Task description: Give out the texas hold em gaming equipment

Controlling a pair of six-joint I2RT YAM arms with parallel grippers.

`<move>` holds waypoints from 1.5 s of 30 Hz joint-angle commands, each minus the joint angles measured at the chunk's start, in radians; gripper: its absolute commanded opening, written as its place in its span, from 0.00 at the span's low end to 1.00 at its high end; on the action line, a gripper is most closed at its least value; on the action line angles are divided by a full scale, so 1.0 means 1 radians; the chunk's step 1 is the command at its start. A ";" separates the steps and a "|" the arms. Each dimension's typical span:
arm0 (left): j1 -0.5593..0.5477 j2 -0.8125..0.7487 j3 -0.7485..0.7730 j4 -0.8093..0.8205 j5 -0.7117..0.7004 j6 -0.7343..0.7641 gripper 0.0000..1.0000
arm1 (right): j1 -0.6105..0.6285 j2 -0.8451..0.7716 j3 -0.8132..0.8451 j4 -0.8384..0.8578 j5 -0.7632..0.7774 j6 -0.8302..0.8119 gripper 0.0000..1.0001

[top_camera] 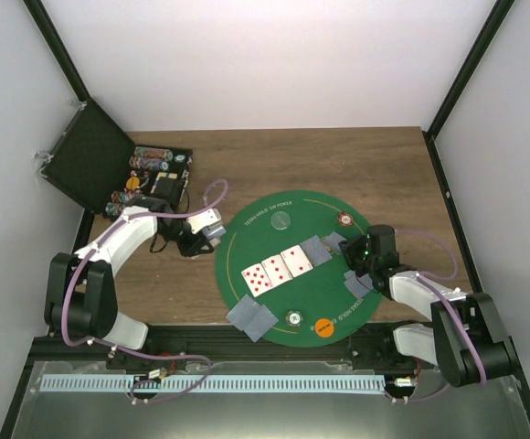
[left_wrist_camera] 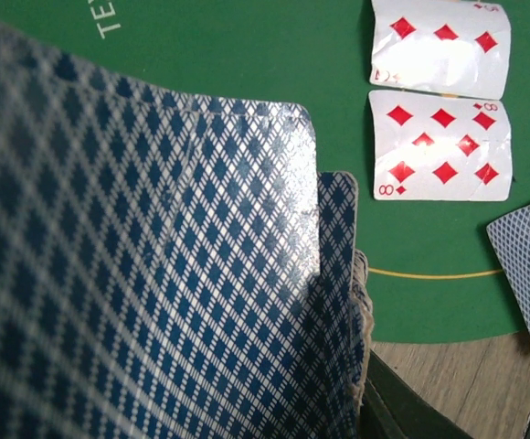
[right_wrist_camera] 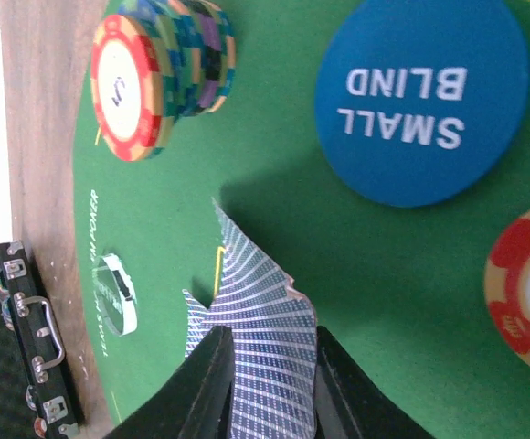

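A round green mat carries three face-up red-pip cards in a row, with face-down cards beside them. My left gripper hovers at the mat's left edge, shut on a deck of blue-backed cards that hides its fingers. An eight of diamonds lies beyond the deck. My right gripper is low over the mat's right side. Its jaws are slightly parted, and a curled face-down card lies in the gap of the right gripper, running under the left finger. A blue SMALL BLIND token and a chip stack sit close by.
An open black case with rows of chips stands at the back left. More face-down cards and an orange token lie at the mat's near edge. A pale clear token and a red-and-white chip sit at the far side.
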 commanded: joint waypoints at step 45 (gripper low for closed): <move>0.007 0.156 -0.162 0.149 -0.209 0.073 0.83 | -0.010 -0.112 0.053 -0.152 -0.018 -0.067 0.98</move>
